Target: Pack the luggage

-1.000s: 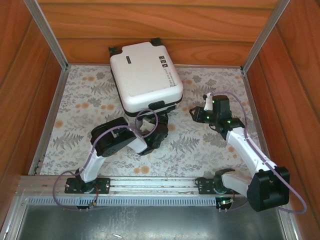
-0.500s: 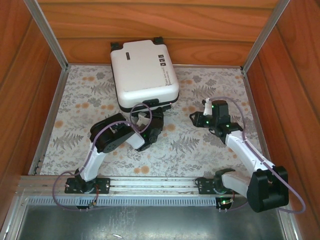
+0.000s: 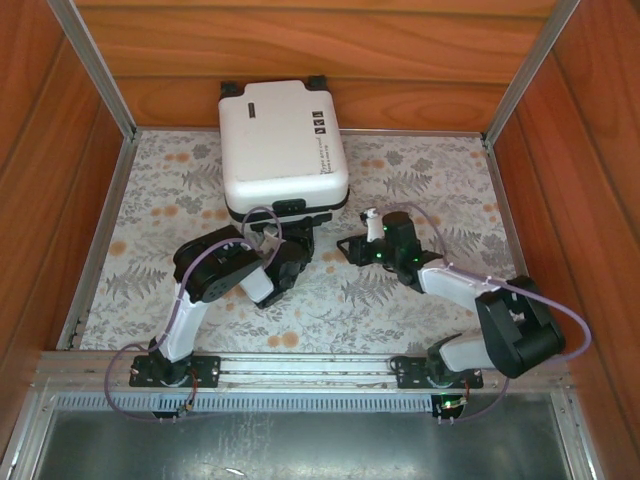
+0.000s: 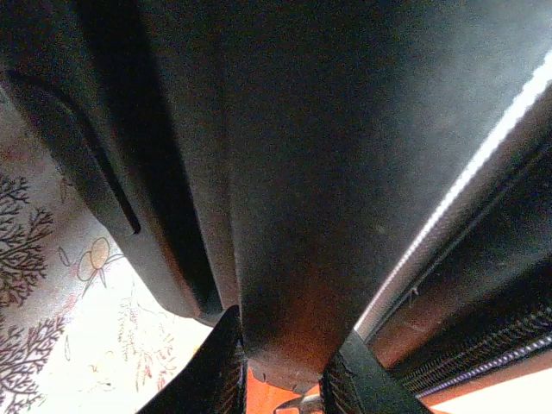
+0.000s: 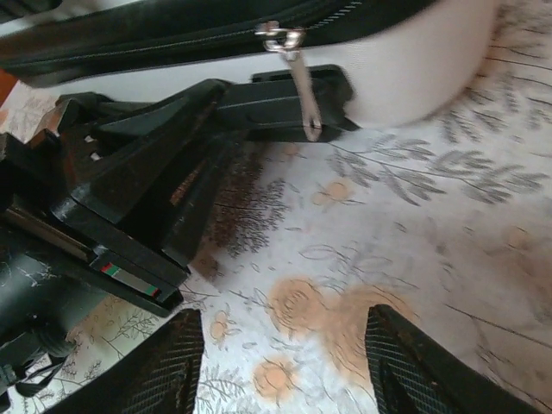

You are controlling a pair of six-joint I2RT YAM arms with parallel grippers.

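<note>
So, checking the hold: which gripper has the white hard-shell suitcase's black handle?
The left gripper, shut on the black handle; the right gripper stands open over the floral table.

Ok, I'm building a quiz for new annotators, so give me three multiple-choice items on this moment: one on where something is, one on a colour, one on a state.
1. Where does the luggage lie?
A. At the far edge of the table, by the back wall.
B. Between the arm bases.
C. Against the right wall.

2. What colour is its shell?
A. Black.
B. Red.
C. White.

3. How does the right gripper stand?
A. Shut on the zipper pull.
B. Open above the table, with nothing between its fingers.
C. Clamped on a strap.

Answers:
1 A: its wheels point at the wooden wall.
2 C: the top view shows a white shell.
3 B: the right wrist view shows bare patterned table between the spread fingers.
</note>
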